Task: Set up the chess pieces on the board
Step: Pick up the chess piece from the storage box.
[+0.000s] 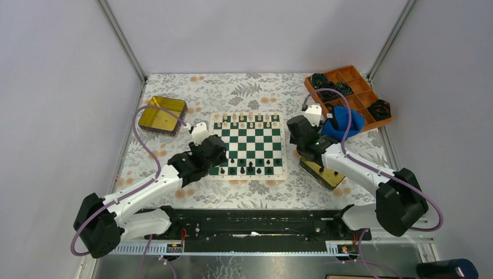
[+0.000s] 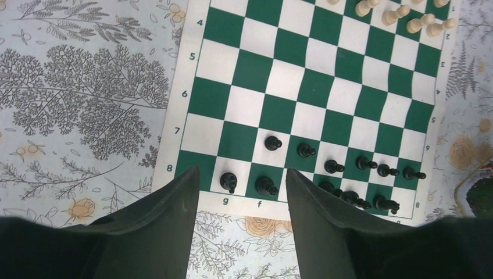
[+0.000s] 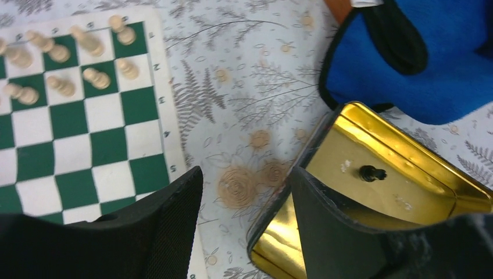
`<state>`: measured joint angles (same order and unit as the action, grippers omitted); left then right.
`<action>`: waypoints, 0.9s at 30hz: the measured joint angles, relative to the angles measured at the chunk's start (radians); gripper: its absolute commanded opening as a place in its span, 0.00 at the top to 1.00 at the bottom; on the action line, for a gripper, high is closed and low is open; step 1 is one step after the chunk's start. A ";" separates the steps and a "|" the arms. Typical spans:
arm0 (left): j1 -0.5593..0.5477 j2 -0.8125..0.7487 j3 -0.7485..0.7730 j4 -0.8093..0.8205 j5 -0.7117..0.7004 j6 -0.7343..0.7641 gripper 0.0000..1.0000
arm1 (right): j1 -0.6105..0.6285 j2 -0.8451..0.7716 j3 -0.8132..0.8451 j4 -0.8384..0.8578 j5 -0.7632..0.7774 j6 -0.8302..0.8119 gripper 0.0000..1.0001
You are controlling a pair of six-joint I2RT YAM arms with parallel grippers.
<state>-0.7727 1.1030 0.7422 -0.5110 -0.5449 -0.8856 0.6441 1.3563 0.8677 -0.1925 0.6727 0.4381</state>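
Note:
The green-and-white board (image 1: 254, 141) lies in the middle of the table. Cream chess pieces (image 1: 250, 120) fill its two far rows, and black chess pieces (image 1: 250, 167) stand along its near rows. My left gripper (image 1: 217, 154) hovers at the board's near left corner. In the left wrist view the left gripper (image 2: 243, 174) is open and empty above two black pieces (image 2: 228, 181) on the edge row. My right gripper (image 3: 247, 174) is open and empty between the board (image 3: 75, 133) and a gold tin (image 3: 401, 157). Two black pieces lie in that tin.
A second gold tin (image 1: 163, 113) sits far left of the board. An orange compartment tray (image 1: 352, 93) with black rings stands at the far right, with a blue cloth (image 1: 344, 122) in front of it. Grey walls close in on both sides.

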 measured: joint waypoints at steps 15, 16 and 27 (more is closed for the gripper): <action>0.087 -0.106 -0.116 0.157 0.073 0.066 0.44 | -0.228 -0.041 -0.038 -0.070 -0.009 0.139 0.40; 0.098 -0.110 -0.125 0.161 0.080 0.069 0.44 | -0.245 -0.044 -0.046 -0.072 -0.010 0.146 0.40; 0.140 -0.159 -0.144 0.169 0.097 0.078 0.40 | -0.423 -0.095 -0.106 -0.111 -0.068 0.223 0.42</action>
<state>-0.6331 0.9440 0.5983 -0.3424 -0.4484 -0.8078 0.2211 1.2613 0.7616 -0.3031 0.6052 0.6613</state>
